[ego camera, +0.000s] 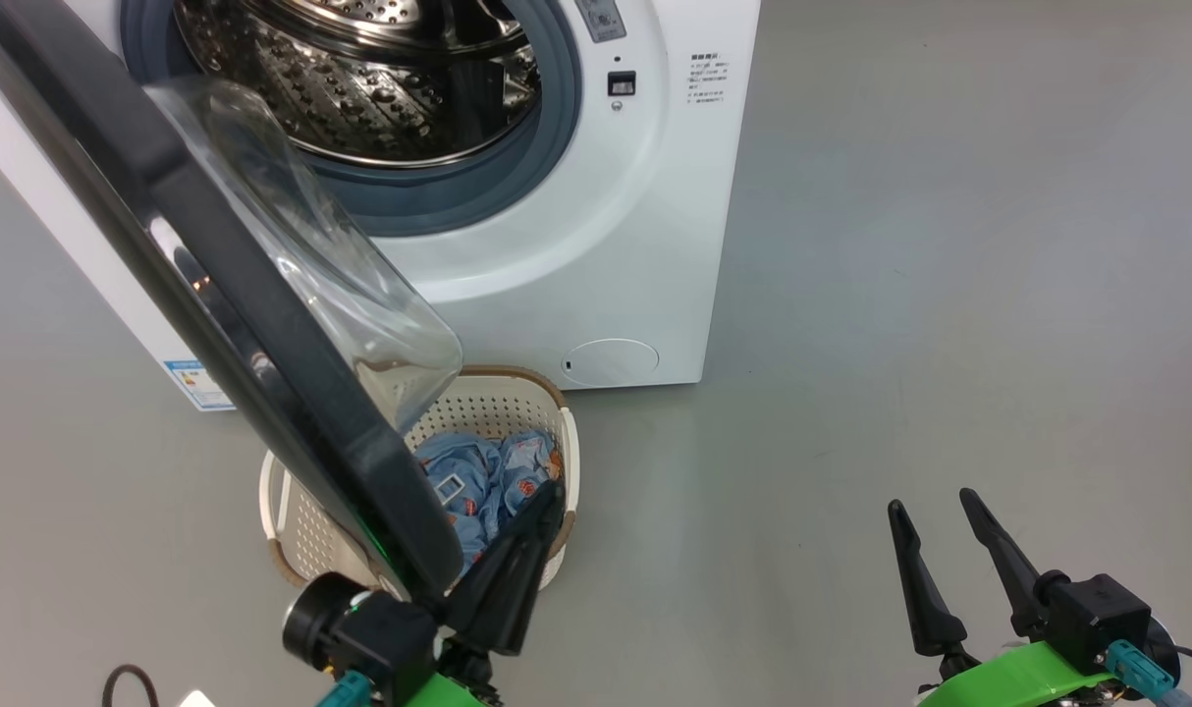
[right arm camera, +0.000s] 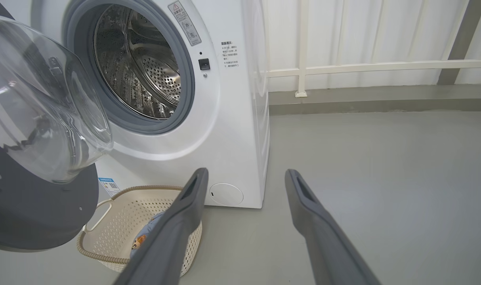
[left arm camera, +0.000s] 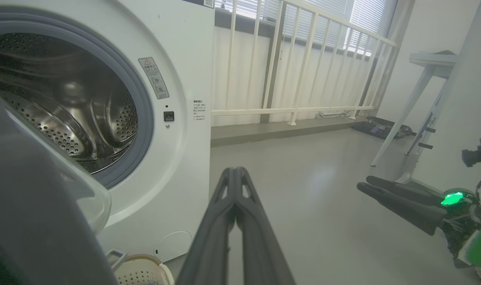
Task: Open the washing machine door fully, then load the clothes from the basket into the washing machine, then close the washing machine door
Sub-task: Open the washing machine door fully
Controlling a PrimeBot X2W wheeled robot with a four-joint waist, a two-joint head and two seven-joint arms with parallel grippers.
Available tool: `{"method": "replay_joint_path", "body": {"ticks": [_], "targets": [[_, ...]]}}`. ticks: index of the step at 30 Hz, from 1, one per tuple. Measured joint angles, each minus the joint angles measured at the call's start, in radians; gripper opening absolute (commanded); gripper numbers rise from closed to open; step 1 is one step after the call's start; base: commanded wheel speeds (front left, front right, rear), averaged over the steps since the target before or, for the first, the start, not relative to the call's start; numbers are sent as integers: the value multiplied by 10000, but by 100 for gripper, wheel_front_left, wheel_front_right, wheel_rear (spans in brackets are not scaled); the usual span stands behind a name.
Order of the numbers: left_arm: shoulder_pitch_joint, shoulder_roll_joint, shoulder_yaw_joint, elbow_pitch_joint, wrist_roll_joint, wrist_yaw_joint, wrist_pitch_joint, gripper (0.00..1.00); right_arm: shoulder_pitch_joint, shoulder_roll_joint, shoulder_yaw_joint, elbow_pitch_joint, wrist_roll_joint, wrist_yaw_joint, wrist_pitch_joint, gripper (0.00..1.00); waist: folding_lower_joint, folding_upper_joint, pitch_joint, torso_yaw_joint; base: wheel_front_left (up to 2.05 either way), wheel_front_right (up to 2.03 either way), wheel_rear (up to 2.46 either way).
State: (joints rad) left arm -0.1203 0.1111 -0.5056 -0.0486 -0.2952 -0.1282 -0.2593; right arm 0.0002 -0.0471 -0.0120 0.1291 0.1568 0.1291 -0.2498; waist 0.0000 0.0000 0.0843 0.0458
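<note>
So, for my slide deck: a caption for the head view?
Washing machine door open, blue clothes in the basket; left gripper shut beside the door, right gripper open.

Floor point(ego camera: 949, 295): grey, glossy.
Railing point(left arm camera: 304, 59): cream bars, 12 to 1 o'clock in left wrist view, standing on a raised grey ledge point(left arm camera: 280, 130).
Blinds point(left arm camera: 367, 19): behind the railing, 1 o'clock.
Stand point(left arm camera: 432, 61): white, slanted legs, 2 o'clock.
Cable point(ego camera: 130, 682): dark loop, 7 o'clock in head view.
</note>
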Motion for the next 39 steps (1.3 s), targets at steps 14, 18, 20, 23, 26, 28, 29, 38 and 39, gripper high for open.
{"method": "replay_joint_path", "body": {"ticks": [14, 18, 20, 23, 26, 28, 29, 38, 39], "targets": [[-35, -397, 1174, 1383, -25, 0, 10, 0, -21, 0, 12, 4, 0, 0, 0, 100, 0, 0, 158, -90, 0, 0, 0], [-97, -416, 1220, 1480, -25, 0, 10, 0, -22, 0, 13, 19, 2, 0, 0, 100, 0, 0, 183, -75, 0, 0, 0], [-164, -445, 1220, 1522, -25, 0, 12, 0, -22, 0, 15, 25, 6, 0, 0, 100, 0, 0, 190, -63, 0, 0, 0], [-289, -485, 1177, 1559, -35, 0, 10, 0, -25, 0, 19, 59, 15, 0, 0, 100, 0, 0, 201, -51, 0, 0, 0], [-293, -541, 1181, 1592, -173, 0, 10, 0, -32, 0, 25, 84, 23, 0, 0, 100, 0, 0, 209, -49, 0, 0, 0], [-293, -583, 1202, 1628, -201, 0, 10, 0, -64, 0, 31, 111, 36, 0, 0, 100, 0, 0, 225, -53, 0, 0, 0], [-293, -591, 1206, 1645, -201, 0, 10, 0, -87, 0, 33, 115, 36, 0, 0, 100, 0, 0, 235, -52, 0, 0, 0], [-246, -727, 1630, 1695, -257, -65, 15, 0, -123, -2, 35, 159, 67, 0, 0, 100, 0, 0, 283, 107, 0, 0, 0], [-228, -736, 1638, 1659, -255, -82, 42, 0, -123, -2, 40, 171, 92, 0, 0, 100, 0, 0, 284, 138, 0, 0, 0]]}}
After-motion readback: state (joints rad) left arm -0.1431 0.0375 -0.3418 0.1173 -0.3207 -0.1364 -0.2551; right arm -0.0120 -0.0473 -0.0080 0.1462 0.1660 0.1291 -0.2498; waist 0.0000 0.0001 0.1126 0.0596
